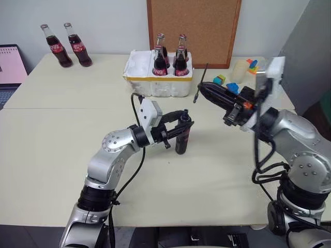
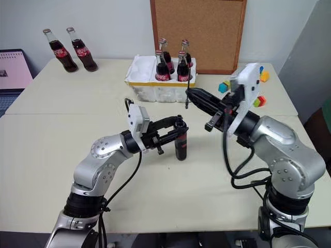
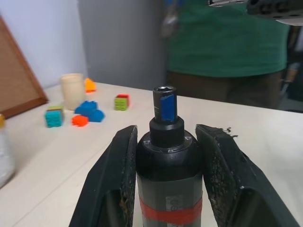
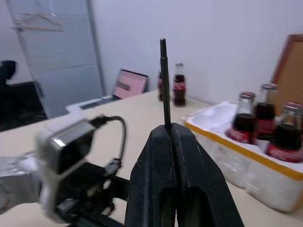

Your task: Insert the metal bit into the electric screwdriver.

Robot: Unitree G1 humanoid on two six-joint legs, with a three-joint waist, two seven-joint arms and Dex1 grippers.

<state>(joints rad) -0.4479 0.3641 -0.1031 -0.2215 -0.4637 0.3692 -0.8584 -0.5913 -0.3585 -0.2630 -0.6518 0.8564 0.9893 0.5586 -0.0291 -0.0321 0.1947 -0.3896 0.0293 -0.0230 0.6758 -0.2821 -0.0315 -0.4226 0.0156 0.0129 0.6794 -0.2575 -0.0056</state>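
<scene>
1. We hold the electric screwdriver upright in our left pincer, clenched on its black body just above the red band; its lower end sits at or just above the desk, a touch we cannot confirm.
2. In the left wrist view, the open socket faces up, clear of the pincer fingers.
3. Our right pincer is clenched on the metal bit, gripping it partway along. It hangs above the desk, to the right of the screwdriver and higher than its socket, well apart from it.
4. Step in hand, as we judge it: alignment before insertion. Both parts are grasped; the bit is not yet at the socket.
5. Bit axis: in the head views the thin rod runs steeply, a little off vertical, one free end pointing up and the other down. Screwdriver axis: vertical.
6. Next move calls for turning the right wrist slightly until the bit is vertical, bringing it directly over the socket, axes collinear, then lowering straight in.
7. Risk: the rod is slim, so a small tilt could make it catch on the socket rim.
</scene>
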